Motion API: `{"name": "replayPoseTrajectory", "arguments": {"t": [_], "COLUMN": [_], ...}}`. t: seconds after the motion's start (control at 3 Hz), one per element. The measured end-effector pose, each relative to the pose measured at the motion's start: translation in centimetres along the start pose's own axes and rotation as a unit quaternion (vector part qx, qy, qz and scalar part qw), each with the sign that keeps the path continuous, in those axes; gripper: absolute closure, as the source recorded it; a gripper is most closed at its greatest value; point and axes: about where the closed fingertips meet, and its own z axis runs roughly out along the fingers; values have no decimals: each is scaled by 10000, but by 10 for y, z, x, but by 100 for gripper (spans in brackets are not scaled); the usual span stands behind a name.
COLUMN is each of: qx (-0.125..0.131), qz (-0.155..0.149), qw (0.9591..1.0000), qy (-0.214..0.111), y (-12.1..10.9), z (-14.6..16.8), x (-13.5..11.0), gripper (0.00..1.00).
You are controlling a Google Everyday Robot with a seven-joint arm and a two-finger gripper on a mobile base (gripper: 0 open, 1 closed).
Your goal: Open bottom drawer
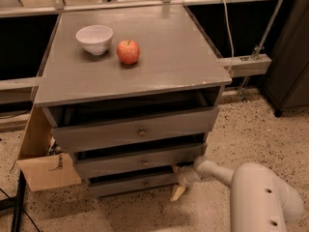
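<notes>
The grey cabinet (130,76) has three drawer fronts, each with a small round knob. The bottom drawer (128,184) is the narrowest and lowest, with its knob (147,182) at centre; it stands slightly out from the frame. My gripper (176,181) is at the right end of the bottom drawer, close to the floor. Its cream fingers are spread, one finger (177,193) pointing down and the other up by the drawer's corner. It holds nothing. The arm (217,172) reaches in from the lower right.
The middle drawer (140,162) and the top drawer (137,131) also stand slightly out. A white bowl (94,38) and a red apple (128,51) sit on the cabinet top. A cardboard box (46,170) is at the cabinet's left. Speckled floor lies to the right.
</notes>
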Motion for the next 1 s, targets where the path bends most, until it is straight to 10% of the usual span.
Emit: {"name": "replayPoseTrajectory", "arguments": {"t": [1.0], "qx": [-346], "qz": [355], "qw": [9985], "qy": [226], "y": [-9], "z": [17], "x": [11], "gripper": [0]}}
